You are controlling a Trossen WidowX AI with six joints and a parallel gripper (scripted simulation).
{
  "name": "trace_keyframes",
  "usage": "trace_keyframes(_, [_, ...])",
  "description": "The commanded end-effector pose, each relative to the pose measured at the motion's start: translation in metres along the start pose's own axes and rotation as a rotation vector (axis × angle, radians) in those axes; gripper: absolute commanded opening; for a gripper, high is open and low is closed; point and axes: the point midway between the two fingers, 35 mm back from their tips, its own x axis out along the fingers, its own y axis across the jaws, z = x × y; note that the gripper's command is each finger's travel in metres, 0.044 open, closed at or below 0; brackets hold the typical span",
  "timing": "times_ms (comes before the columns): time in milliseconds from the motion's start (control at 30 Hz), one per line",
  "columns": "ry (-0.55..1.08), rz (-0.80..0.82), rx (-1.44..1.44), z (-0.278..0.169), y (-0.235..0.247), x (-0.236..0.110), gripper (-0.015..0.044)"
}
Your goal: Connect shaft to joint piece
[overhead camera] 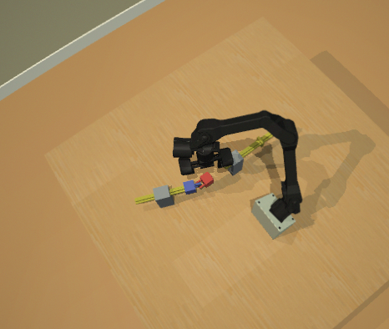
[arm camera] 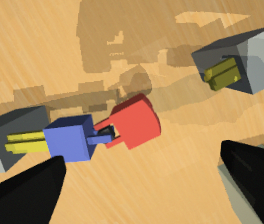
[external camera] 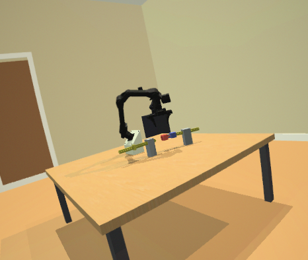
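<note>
The red joint piece [overhead camera: 207, 179] [external camera: 164, 136] [arm camera: 138, 122] hangs on hinges from the blue piece [overhead camera: 189, 187] [external camera: 172, 134] [arm camera: 70, 139] on the first yellow shaft [overhead camera: 144, 199] [external camera: 195, 129] [arm camera: 27, 141], held by a grey block [overhead camera: 162, 194] [external camera: 186, 136]. It points roughly toward the second yellow shaft [overhead camera: 250, 149] [external camera: 140, 146] [arm camera: 223, 75]; its exact alignment is hard to tell. That shaft's end sticks a little out of the second grey block [overhead camera: 236, 162] [external camera: 151, 148] [arm camera: 263, 55], with a gap to the red piece. My gripper [overhead camera: 205, 164] [external camera: 162, 121] [arm camera: 143, 156] is open and empty, above the joint and touching nothing.
A yellow collar [overhead camera: 260, 142] [external camera: 134, 147] sits on the second shaft, behind its block. The pale arm base [overhead camera: 264, 215] [external camera: 138, 140] stands on the wooden table [overhead camera: 113, 167] [external camera: 166, 175]. A dark panel [external camera: 147, 127] shows behind the gripper in the exterior view.
</note>
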Motion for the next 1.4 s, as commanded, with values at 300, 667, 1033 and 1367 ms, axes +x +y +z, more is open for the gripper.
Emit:
trace_keyframes(300, [0.001, -0.028, -0.412, -0.005, -0.005, -0.036, 0.044])
trace_keyframes(667, [0.002, -0.021, -0.371, -0.003, -0.006, -0.034, 0.044])
trace_keyframes(1033, [0.088, 0.073, -0.017, 0.011, -0.026, -0.021, 0.044])
trace_keyframes(1367, [0.176, 0.145, 0.311, 0.021, -0.045, -0.009, 0.044])
